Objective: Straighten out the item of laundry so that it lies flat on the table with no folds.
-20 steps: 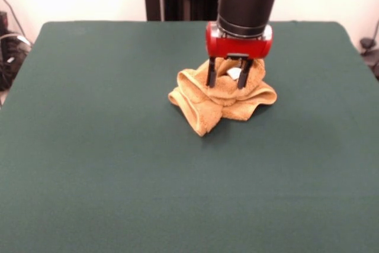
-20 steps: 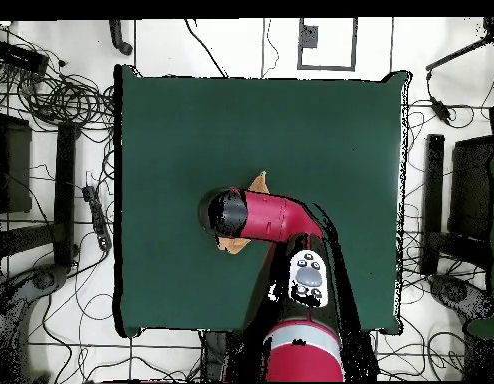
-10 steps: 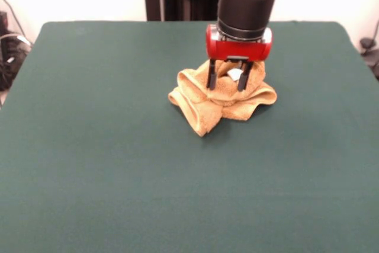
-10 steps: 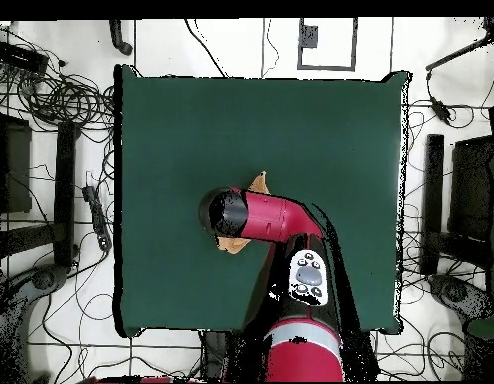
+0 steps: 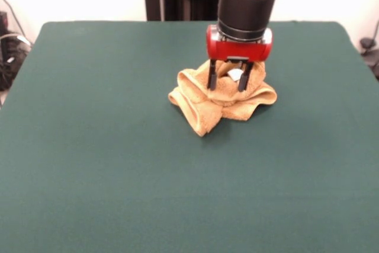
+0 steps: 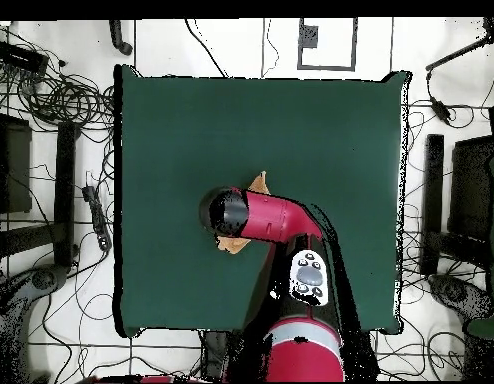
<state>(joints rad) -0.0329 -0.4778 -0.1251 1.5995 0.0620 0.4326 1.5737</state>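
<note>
Green felt table [image 5: 106,164]: fills the front view, bare except near its centre.
Arm [image 6: 276,220]: red and black, comes in from 6 o'clock in the overhead view and covers most of the cloth.
Towel [image 5: 204,108]: golden-orange terry, bunched in folds just toward 1 o'clock of the table's centre; white tag [image 5: 234,74] shows on top.
Gripper [image 5: 225,79]: fingers spread apart, straddling the top of the heap at the tag.

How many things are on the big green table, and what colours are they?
Golden-orange: 1, the crumpled terry-cloth towel.
Total: 1.
</note>
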